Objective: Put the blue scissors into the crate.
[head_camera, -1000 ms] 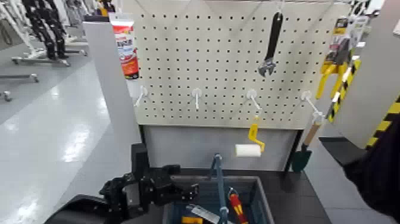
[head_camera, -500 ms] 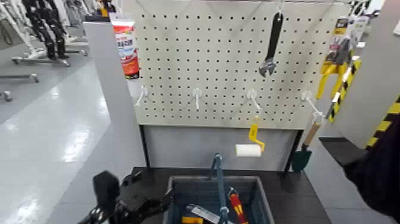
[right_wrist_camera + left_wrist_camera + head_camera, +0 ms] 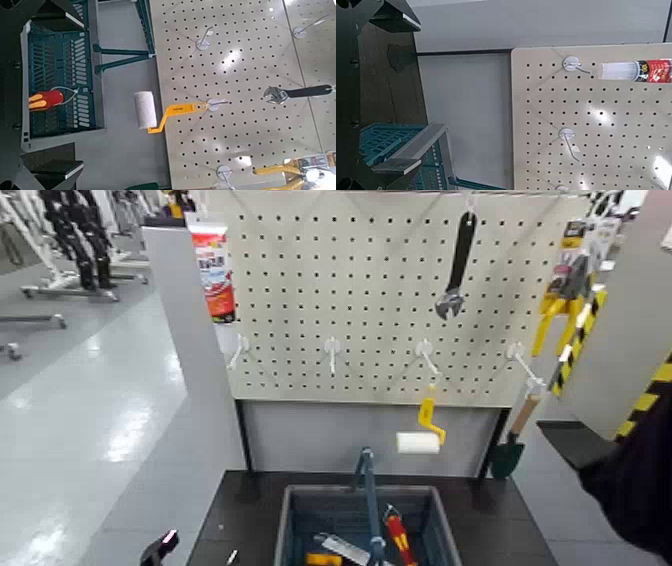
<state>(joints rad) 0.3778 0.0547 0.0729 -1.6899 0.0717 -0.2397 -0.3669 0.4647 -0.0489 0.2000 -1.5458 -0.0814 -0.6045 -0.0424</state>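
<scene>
Head view: the crate sits at 6 o'clock on the dark shelf below the pegboard, centre handle upright. Inside it, a pair of red-handled pliers lies at 3 o'clock of the handle, and a white card edge at 7 o'clock. The card may be the blue scissors' backing, but no blue loops show, so their position cannot be confirmed. None hang on the board, where the black wrench is at 1 o'clock and the paint roller is just above the crate. The left gripper is released, fingers well apart and empty, low at 7 o'clock, clear of the crate wall. The right gripper is likewise spread and empty, looking onto the crate. Judgement: with both pincers empty and off the bin, the drop looks done.
</scene>
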